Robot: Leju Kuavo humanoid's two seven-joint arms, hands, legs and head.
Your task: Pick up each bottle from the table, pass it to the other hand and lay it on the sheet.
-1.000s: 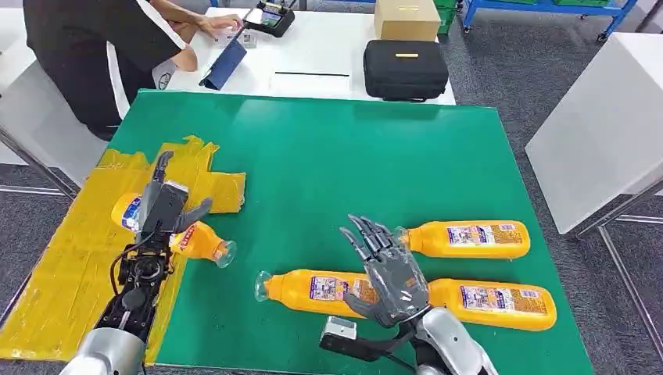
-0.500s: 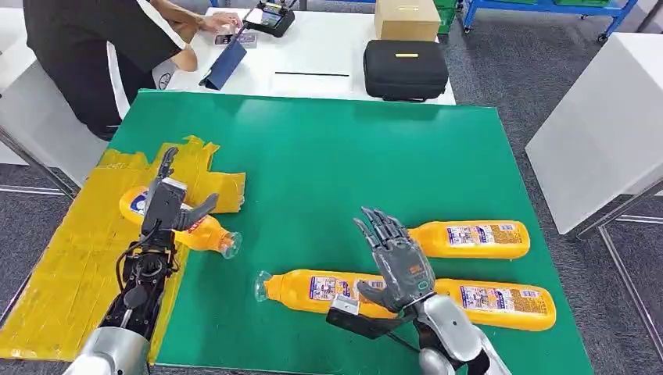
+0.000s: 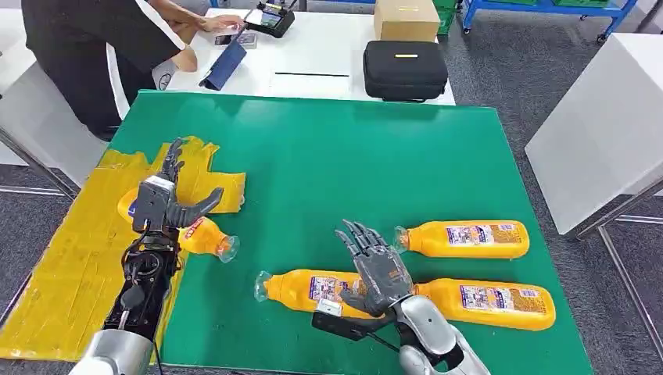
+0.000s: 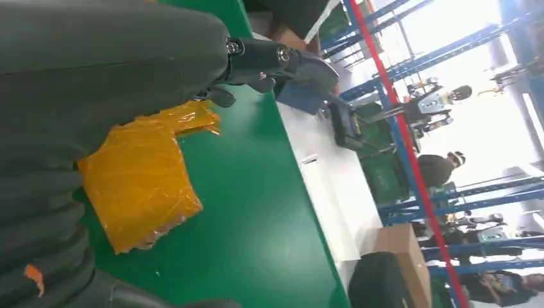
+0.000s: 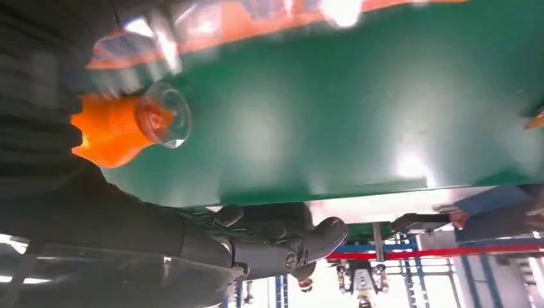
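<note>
One bottle (image 3: 188,230) lies on its side at the edge of the yellow sheet (image 3: 70,266), under the left hand (image 3: 160,201), whose fingers are spread and hold nothing. The right hand (image 3: 377,269) hovers, fingers apart and empty, above the nearest bottle (image 3: 309,289) of three on the green table (image 3: 352,164). Since half a second ago, the left hand has lifted off and the right has come down.

One bottle (image 3: 184,231) is lying on the sheet (image 3: 70,266) at the table's (image 3: 352,156) left. Three bottles (image 3: 461,239) are lying at the right front, two end to end nearest the robot.
</note>
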